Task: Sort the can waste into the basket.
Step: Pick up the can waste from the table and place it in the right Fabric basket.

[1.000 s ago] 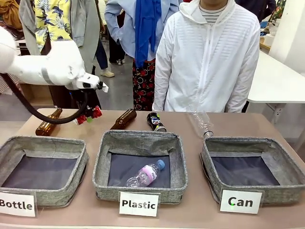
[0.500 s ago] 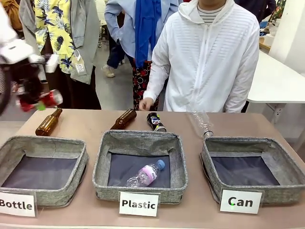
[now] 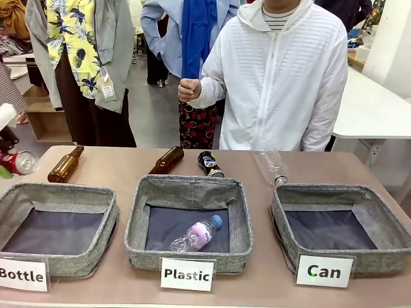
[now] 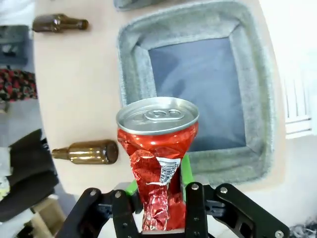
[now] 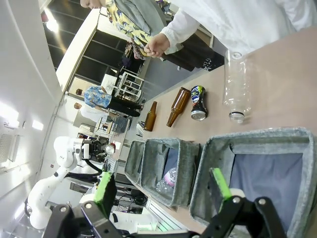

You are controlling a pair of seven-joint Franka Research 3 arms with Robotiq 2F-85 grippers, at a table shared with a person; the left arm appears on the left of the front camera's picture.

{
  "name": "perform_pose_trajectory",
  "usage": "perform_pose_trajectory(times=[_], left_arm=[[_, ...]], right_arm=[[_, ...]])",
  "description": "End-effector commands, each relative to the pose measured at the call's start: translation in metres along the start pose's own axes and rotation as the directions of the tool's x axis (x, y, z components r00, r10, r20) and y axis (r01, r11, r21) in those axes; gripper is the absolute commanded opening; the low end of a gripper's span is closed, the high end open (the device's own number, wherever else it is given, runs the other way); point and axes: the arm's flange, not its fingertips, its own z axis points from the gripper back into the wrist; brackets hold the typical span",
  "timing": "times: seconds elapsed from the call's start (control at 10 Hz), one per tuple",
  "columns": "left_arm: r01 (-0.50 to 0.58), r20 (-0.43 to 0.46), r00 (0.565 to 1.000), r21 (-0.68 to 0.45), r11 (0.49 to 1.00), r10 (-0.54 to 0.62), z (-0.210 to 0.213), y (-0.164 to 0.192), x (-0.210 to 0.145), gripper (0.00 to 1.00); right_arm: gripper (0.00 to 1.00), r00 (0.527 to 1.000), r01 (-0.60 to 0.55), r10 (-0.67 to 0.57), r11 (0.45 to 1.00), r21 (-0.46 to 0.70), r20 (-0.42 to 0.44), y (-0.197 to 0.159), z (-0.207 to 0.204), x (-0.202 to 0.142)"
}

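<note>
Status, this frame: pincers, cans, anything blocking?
Left pincer shut on crushed red can at left end of table. Right pincer open by Can basket. Black can lies on table. Plastic basket sits between.

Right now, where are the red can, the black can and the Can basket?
red can [image 4: 157, 158], left wrist view, crumpled side.
black can [image 3: 210, 163], front view, printed side.
Can basket [image 3: 379, 260], front view, front wall.

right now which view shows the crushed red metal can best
Left wrist view: the crushed red metal can sits central, lid and dents sharp. Front view has it small at the left edge. Right wrist view: far off, too tiny to tell.
</note>
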Motion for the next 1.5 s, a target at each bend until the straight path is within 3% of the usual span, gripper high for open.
perform_pose_trajectory(times=[0.0,0.1,0.2,0.3,0.5,0.6,0.8,1.0,1.2,1.4], left_arm=[[-0.063,-0.031,0.998,-0.050,0.997,0.062,-0.001,0.034,0.009,0.00],[-0.063,-0.031,0.998,-0.050,0.997,0.062,-0.001,0.034,0.009,0.00],[-0.028,-0.010,1.000,-0.015,0.999,0.028,-0.003,0.015,0.006,0.26],[0.008,0.050,0.999,-0.020,1.000,-0.007,-0.018,0.020,0.038,0.26],[0.064,0.041,0.997,0.019,0.998,-0.065,-0.001,0.018,0.074,0.26],[0.057,0.039,0.997,0.061,0.997,-0.059,0.017,0.009,0.052,0.26],[-0.112,0.109,0.989,0.081,0.990,0.103,0.042,0.001,-0.038,0.26],[-0.198,0.157,0.971,0.120,0.973,0.178,0.048,-0.040,-0.092,0.26],[-0.212,0.134,0.972,0.152,0.965,0.192,0.046,-0.057,-0.091,0.26],[-0.207,0.167,0.969,0.156,0.966,0.181,0.042,-0.059,-0.091,0.26]], right_arm=[[1.00,0.999,-0.028,0.027,0.999,0.024,0.023,0.000,-0.001,0.002],[1.00,0.999,-0.028,0.027,0.999,0.024,0.023,0.000,-0.001,0.002],[1.00,0.999,-0.028,0.027,0.999,0.024,0.023,0.000,-0.001,0.002],[1.00,0.999,-0.028,0.027,0.999,0.024,0.023,0.000,-0.001,0.002],[1.00,0.999,-0.028,0.027,0.999,0.024,0.023,0.000,-0.001,0.002],[1.00,0.999,-0.028,0.027,0.999,0.024,0.023,0.000,-0.001,0.002],[1.00,0.999,-0.028,0.027,0.999,0.024,0.023,0.000,-0.001,0.002],[1.00,0.999,-0.028,0.027,0.999,0.024,0.023,0.000,-0.001,0.002],[1.00,0.999,-0.028,0.027,0.999,0.024,0.023,0.000,-0.001,0.002],[1.00,0.999,-0.028,0.027,0.999,0.024,0.023,0.000,-0.001,0.002]])
